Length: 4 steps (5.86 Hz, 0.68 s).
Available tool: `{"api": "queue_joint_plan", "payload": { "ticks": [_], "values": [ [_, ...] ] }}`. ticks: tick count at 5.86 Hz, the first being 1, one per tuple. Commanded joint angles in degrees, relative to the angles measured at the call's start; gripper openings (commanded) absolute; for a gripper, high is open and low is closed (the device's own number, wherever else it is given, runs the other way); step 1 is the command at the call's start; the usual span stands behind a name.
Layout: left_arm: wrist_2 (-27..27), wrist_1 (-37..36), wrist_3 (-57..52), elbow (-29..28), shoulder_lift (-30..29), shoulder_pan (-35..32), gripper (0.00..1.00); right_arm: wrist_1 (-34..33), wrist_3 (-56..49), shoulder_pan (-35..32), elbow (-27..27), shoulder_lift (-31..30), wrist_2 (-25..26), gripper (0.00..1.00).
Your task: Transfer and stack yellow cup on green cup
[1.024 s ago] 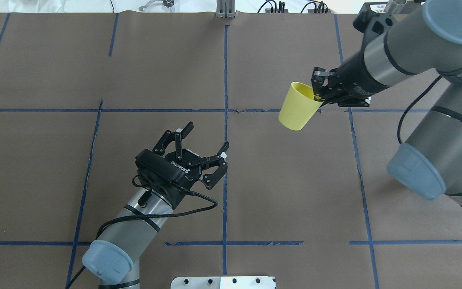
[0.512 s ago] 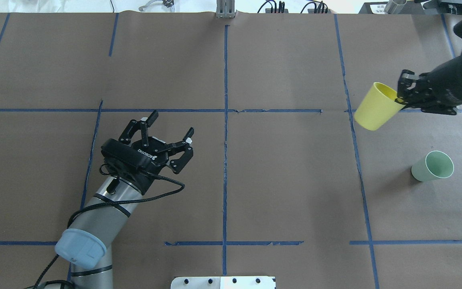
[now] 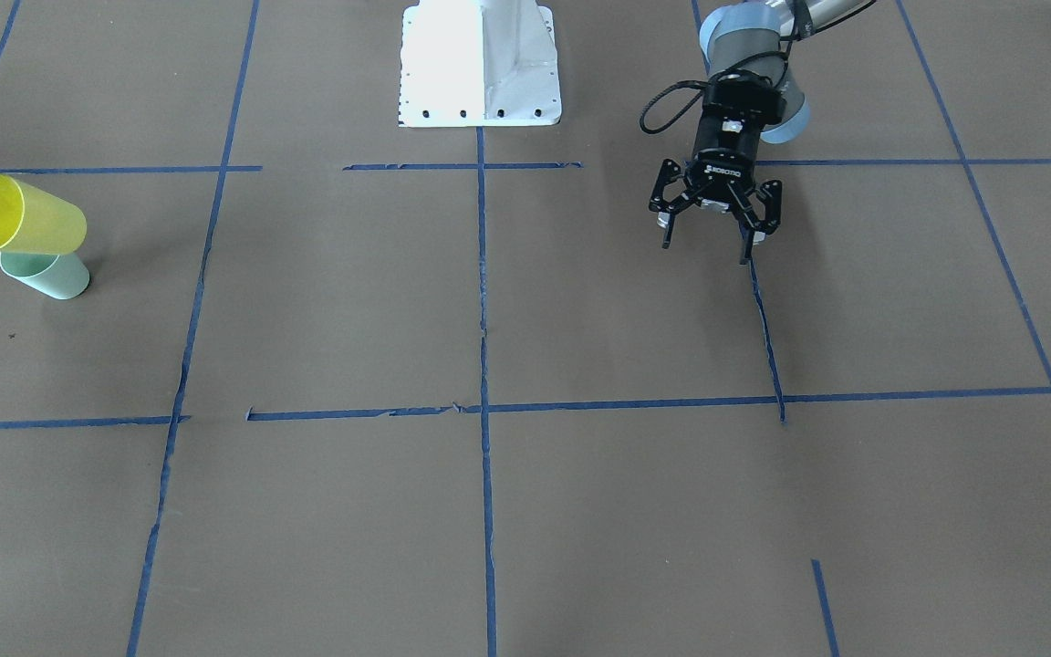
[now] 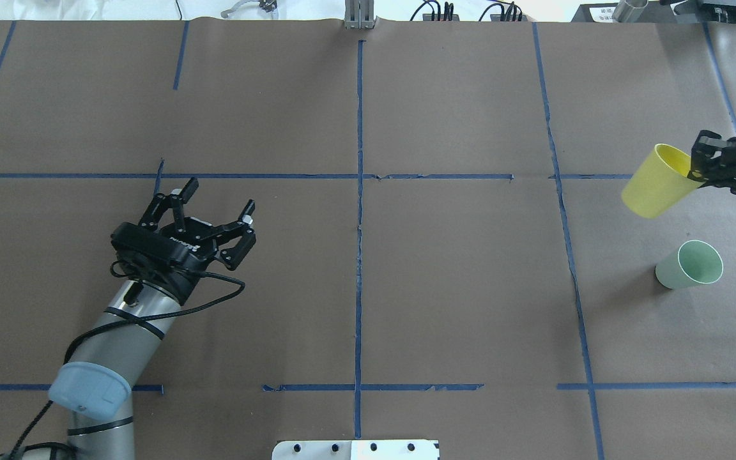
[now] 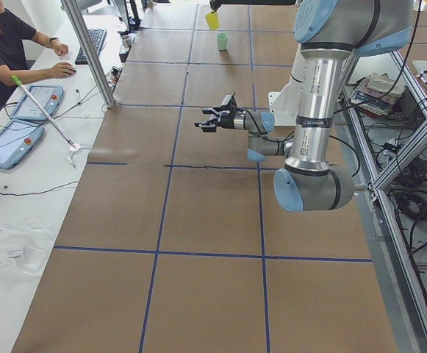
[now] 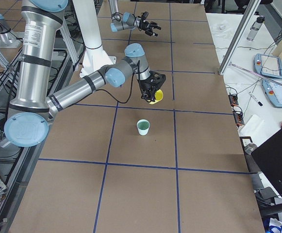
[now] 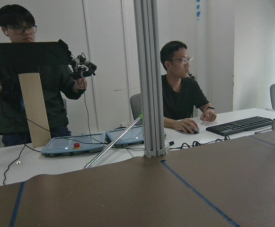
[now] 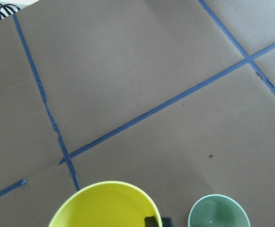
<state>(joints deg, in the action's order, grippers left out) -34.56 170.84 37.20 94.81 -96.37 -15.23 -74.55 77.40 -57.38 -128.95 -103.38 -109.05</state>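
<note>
The yellow cup (image 4: pixel 654 183) hangs tilted above the table at the far right, held by its rim. My right gripper (image 4: pixel 697 170) is shut on that rim, one finger inside the cup (image 8: pixel 104 205). The green cup (image 4: pixel 689 264) stands upright on the brown paper just nearer the robot than the yellow cup, apart from it. In the front-facing view the yellow cup (image 3: pixel 28 219) overlaps the green cup (image 3: pixel 46 274) at the left edge. My left gripper (image 4: pixel 218 195) is open and empty, low over the table's left half (image 3: pixel 708 245).
The white base plate (image 3: pixel 480 64) sits at the robot's side of the table. Blue tape lines divide the brown paper. Two people and an aluminium post (image 7: pixel 149 75) stand beyond the table's far edge.
My right arm has carried the yellow cup far to the right, close to the green cup. My left arm has drawn back to the left, still open.
</note>
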Motion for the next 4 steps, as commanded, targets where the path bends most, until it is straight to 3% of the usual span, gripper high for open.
{"api": "queue_joint_plan", "payload": {
  "ticks": [1, 3, 4],
  "values": [
    [-1.4, -0.4, 4.0, -0.7, 3.5, -1.5, 1.00, 13.0, 0.0, 0.4, 4.0, -5.5, 1.7, 0.00],
    [-4.6, -0.5, 4.4, -0.7, 3.6, -3.9, 1.00, 15.0, 0.0, 7.9, 4.1, -6.7, 10.4, 0.00],
    [-8.3, -0.6, 4.4, -0.7, 3.6, -7.0, 1.00, 20.4, -0.8, 8.3, 4.5, -11.1, 10.9, 0.00]
  ]
}}
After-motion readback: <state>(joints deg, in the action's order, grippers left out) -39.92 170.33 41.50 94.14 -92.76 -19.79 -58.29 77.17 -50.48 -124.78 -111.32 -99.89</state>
